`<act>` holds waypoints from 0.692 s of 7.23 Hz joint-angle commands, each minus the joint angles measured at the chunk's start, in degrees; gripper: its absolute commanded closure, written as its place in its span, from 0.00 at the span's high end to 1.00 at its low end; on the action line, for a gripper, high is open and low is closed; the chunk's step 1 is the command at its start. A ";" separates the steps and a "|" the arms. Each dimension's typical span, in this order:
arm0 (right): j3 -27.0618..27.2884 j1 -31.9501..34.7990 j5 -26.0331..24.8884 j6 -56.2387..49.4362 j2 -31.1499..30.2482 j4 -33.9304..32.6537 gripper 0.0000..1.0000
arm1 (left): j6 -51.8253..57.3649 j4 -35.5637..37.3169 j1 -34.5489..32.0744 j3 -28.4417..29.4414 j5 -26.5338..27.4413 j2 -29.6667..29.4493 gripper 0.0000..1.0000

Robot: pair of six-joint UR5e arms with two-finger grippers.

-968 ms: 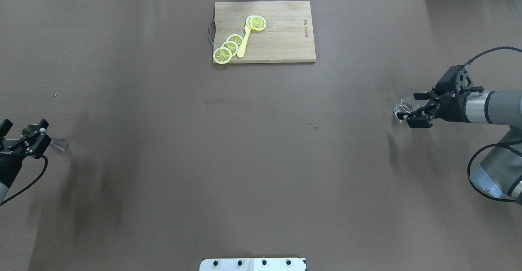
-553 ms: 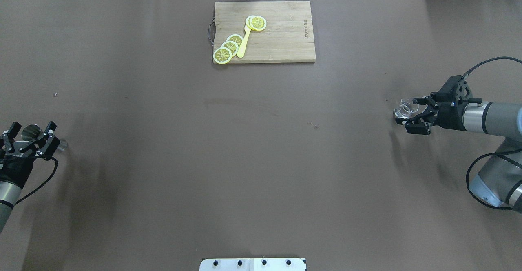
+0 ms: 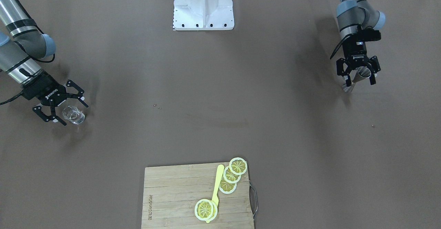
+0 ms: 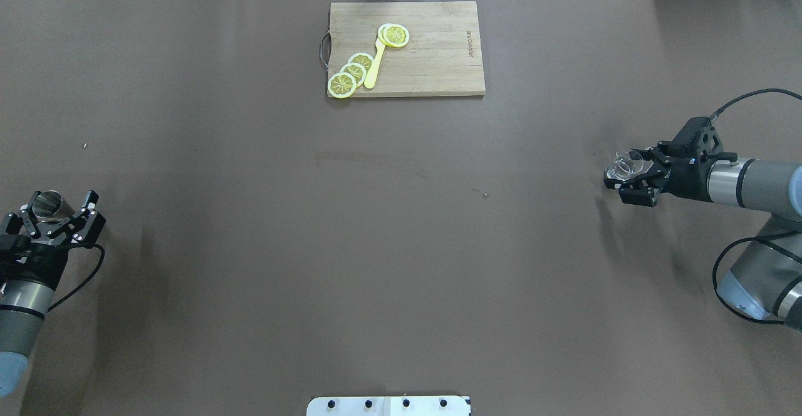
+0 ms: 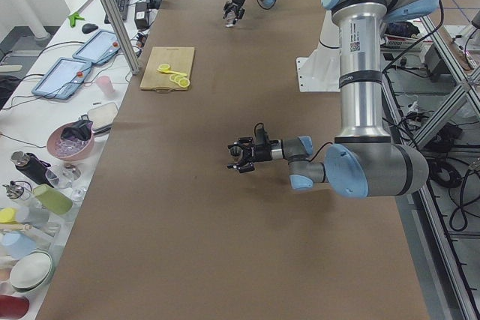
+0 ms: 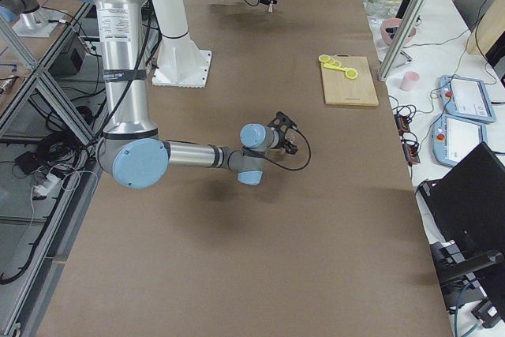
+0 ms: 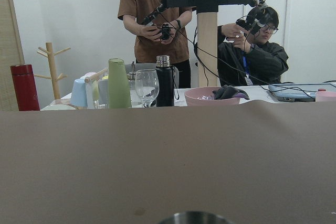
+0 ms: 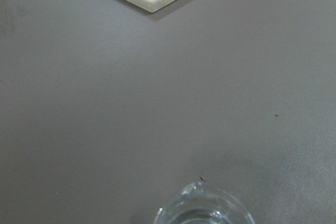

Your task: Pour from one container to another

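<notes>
A steel cup [image 4: 47, 203] stands at the table's left end, and its rim [image 7: 194, 217] just shows at the bottom of the left wrist view. My left gripper [image 4: 60, 207] is open, with one finger on each side of the cup [image 3: 361, 73]. At the right end stands a small clear glass [image 4: 622, 165], also seen low in the right wrist view [image 8: 205, 211]. My right gripper [image 4: 625, 173] is open, and its spread fingers flank the glass [image 3: 73, 115]. I see no clear contact on either vessel.
A wooden cutting board [image 4: 432, 59] lies at the far middle with lemon slices [image 4: 351, 72] and a yellow spoon [image 4: 374, 65]. Bottles, cups and a pink bowl [image 7: 212, 96] stand beyond the table's end, and two people are behind them.
My left gripper has moved in toward the table and now straddles the steel cup. My right gripper has shifted slightly and settled around the glass. Neither vessel has moved.
</notes>
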 commanded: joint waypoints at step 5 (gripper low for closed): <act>-0.10 -0.45 0.31 -0.09 0.01 0.11 0.75 | -2.39 -0.03 0.71 2.74 1.16 -1.72 0.93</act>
